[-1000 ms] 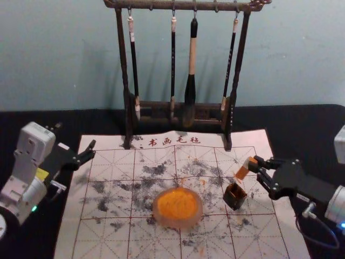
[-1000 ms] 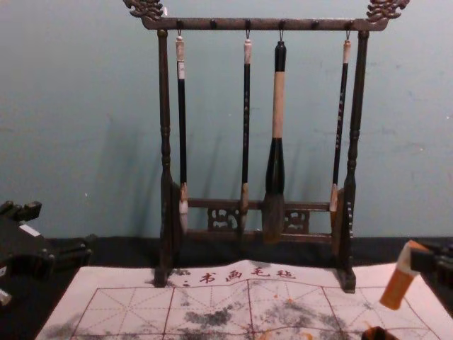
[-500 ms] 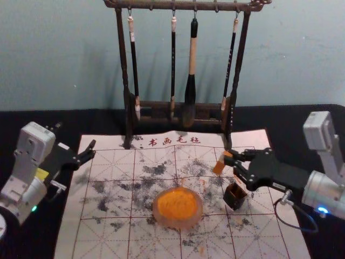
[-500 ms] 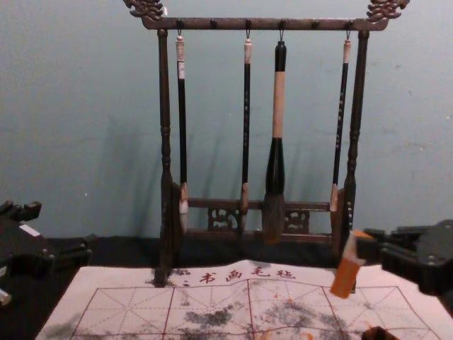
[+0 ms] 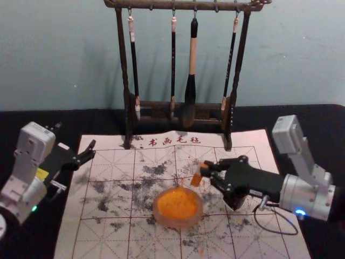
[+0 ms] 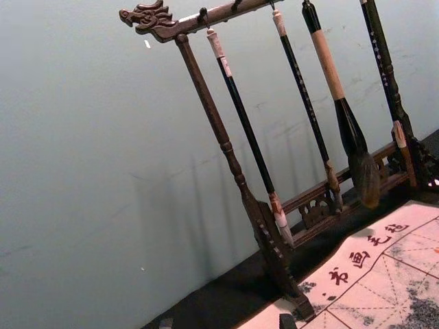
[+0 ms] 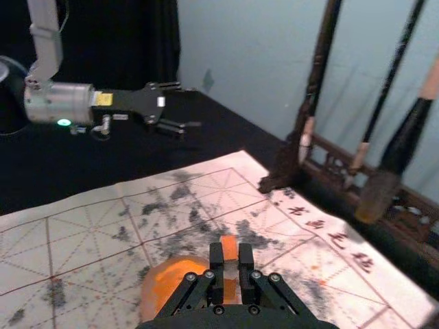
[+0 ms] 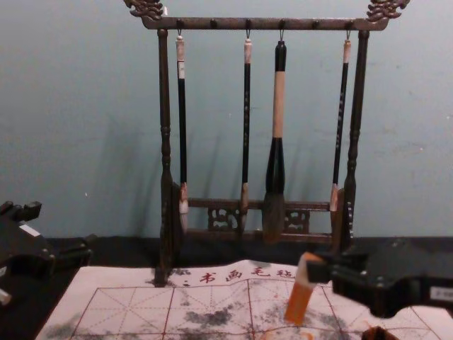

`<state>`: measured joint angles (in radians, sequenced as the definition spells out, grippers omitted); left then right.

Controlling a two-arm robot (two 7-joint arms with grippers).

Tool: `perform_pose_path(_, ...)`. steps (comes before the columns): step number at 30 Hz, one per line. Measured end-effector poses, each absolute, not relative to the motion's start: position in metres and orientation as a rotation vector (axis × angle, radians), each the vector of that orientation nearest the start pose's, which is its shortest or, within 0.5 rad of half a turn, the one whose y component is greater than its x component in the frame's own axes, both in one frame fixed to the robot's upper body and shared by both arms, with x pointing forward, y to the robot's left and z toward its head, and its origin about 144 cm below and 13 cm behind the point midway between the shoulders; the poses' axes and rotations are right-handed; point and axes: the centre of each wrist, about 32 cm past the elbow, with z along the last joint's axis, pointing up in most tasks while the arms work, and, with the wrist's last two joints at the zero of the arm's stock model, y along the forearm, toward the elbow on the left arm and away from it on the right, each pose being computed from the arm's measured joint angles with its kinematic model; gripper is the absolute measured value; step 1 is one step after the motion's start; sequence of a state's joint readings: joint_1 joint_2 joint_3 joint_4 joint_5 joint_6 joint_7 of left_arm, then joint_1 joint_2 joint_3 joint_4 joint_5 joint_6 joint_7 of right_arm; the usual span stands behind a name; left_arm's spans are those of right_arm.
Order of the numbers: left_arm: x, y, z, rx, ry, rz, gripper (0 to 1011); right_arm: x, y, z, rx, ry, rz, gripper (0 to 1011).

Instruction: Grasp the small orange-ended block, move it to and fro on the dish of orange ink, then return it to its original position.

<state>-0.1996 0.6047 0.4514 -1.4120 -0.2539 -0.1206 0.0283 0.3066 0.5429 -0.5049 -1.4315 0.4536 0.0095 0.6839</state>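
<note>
I have the block (image 7: 229, 248) pinched in my right gripper (image 7: 230, 258), its fingers closed on either side near the upper end. I grip it up there, I'd say, so the orange lower end hangs free to meet the ink and my fingers keep out of it. In the chest view the block leans, its lower end swung towards my left.

The dish (image 5: 178, 215) sits on the mat (image 5: 110, 232) with bare mat around it, which leaves me room to work. In the head view the block is near the dish's far right side; I can't tell how high it hangs over the mat.

My step, as I judge it, is carrying: I should bring the block in over the dish, lower it gently and rub to and fro. Pressing too hard could twist it in my grip or shove the dish along.

The small dark box (image 8: 379, 333), partly hidden under my right gripper in the head view, is probably where the block belongs afterwards, handy to the dish. My left gripper (image 5: 75, 135) is parked off the mat's left edge, fingers spread wide, out of the way.
</note>
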Motion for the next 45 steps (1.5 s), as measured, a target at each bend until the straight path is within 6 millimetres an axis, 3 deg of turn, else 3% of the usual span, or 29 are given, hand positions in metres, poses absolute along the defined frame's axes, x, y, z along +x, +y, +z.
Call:
perform_pose_path(19,0.489,0.310,1.140,0.305,-0.285,1.248,1001,0.513,-0.249,1.160,-0.251,0.010,-0.422,104)
perform_pose_path(45,0.489,0.310,1.140,0.304,-0.285,1.248,1001,0.526,-0.233,1.150,-0.290,0.030,-0.427,104)
